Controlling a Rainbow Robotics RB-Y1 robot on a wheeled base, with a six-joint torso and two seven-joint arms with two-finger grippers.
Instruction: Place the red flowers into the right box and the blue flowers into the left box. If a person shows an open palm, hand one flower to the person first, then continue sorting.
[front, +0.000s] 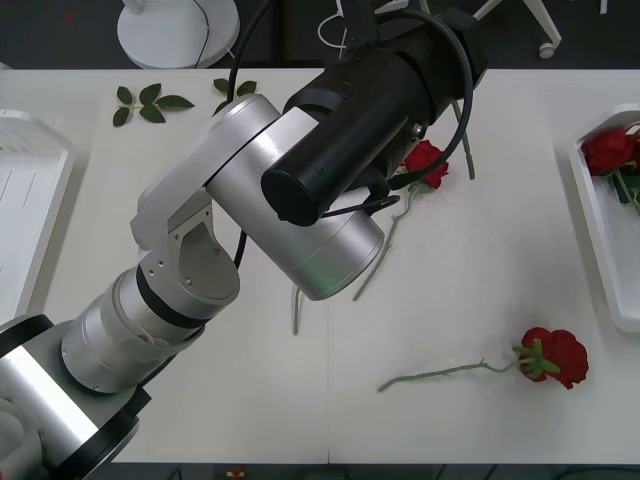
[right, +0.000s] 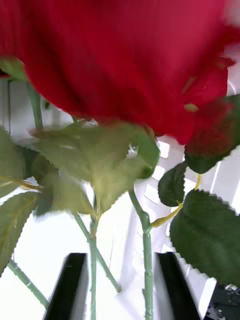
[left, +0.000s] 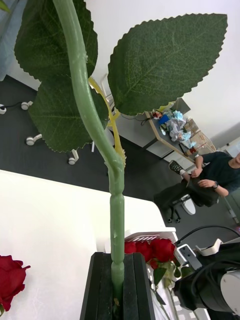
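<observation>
The white desk (front: 450, 300) fills most of the front view, and across its middle reaches the left arm (front: 250, 220), silver and black, angled up toward the far edge. At the desk's right edge lies the right box (front: 600, 235), a shallow white tray with red blooms in its far end. At the left edge lies the left box (front: 30, 200), with its ribbed floor bare where it shows.

The left tool (left: 117, 287) has its black fingers pressed together on a thick green rose stem (left: 95, 125). The stem rises upright from between them, with three broad serrated leaves spreading above. Beyond that tool, on the desk, the left wrist view catches part of a red bloom near its edge and the red blooms gathered in the right box.

The right tool (right: 120, 287) hangs just above the right box, with its two black fingers (right: 70, 285) set apart. Thin green stems pass through the gap without being gripped. A large red bloom (right: 125, 55) and several leaves lie close before it, over the tray's white floor.

Two red flowers lie loose on the desk. One (front: 553, 357) lies near the front edge, with its stem trailing leftward. The other (front: 425, 162) lies near the middle, partly behind the left arm. A loose leaf sprig (front: 148, 103) lies at the far left.
</observation>
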